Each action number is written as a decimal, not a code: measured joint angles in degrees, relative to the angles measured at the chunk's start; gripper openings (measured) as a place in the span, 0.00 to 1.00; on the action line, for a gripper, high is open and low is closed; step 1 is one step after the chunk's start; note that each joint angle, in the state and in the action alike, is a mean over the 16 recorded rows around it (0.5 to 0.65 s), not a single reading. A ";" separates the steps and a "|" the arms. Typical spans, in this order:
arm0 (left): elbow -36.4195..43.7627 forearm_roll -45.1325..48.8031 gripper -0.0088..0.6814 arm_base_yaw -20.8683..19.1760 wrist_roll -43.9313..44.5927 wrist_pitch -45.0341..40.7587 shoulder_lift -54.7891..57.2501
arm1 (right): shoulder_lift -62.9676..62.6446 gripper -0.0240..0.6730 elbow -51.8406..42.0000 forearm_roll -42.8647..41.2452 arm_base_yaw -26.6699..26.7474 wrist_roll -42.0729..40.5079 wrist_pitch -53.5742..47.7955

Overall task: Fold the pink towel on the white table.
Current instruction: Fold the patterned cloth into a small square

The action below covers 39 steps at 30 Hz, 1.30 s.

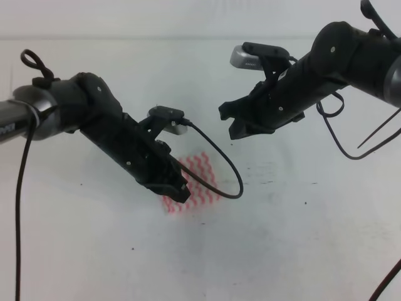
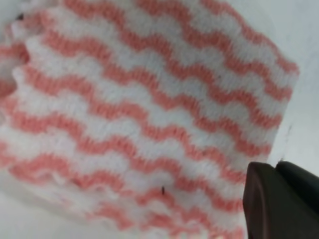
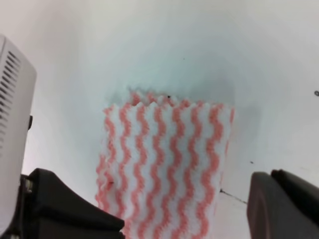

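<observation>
The white table (image 1: 301, 238) spreads wide and bare around the work. The left gripper (image 1: 177, 188) hangs low over the near left edge of the pink towel (image 1: 203, 170); whether its jaws are parted I cannot tell. The right gripper (image 1: 233, 122) hovers higher and farther back, jaws apart, holding nothing, probably clear of a finished fold. The towel lies mid-table, a compact wavy-striped rectangle with layered edges.

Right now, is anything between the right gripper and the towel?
Nothing: in the right wrist view only bare table shows around the towel, and the right gripper hangs apart from it.
</observation>
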<state>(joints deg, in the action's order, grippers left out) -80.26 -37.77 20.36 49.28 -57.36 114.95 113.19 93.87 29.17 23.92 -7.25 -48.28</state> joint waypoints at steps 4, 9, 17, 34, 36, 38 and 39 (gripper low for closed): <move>0.00 0.50 0.01 0.00 -0.21 1.51 0.08 | 0.00 0.03 -0.02 0.05 0.00 0.07 -0.05; 0.01 0.97 0.01 -0.01 -0.45 6.26 0.03 | 0.14 0.03 -0.06 0.12 0.13 0.36 -0.55; 0.00 0.65 0.01 0.00 -0.60 15.93 0.08 | 0.38 0.03 -0.13 0.25 0.71 0.97 -1.50; 0.01 0.20 0.01 -0.01 -0.67 23.53 1.58 | 1.84 0.03 -1.19 0.87 2.45 1.44 -1.86; 0.01 0.16 0.01 -0.01 -0.67 23.81 1.78 | 2.34 0.03 -1.33 1.04 2.74 1.44 -1.69; 0.01 0.11 0.01 -0.01 -0.66 24.22 1.86 | 2.92 0.03 -1.38 1.19 3.03 1.43 -1.51; 0.01 0.09 0.01 -0.01 -0.66 24.43 1.88 | 3.22 0.03 -1.39 1.27 3.17 1.43 -1.44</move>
<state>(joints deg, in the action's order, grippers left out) -80.24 -37.68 20.34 48.62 -32.94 116.83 116.41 92.48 30.44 27.10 -5.82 -49.72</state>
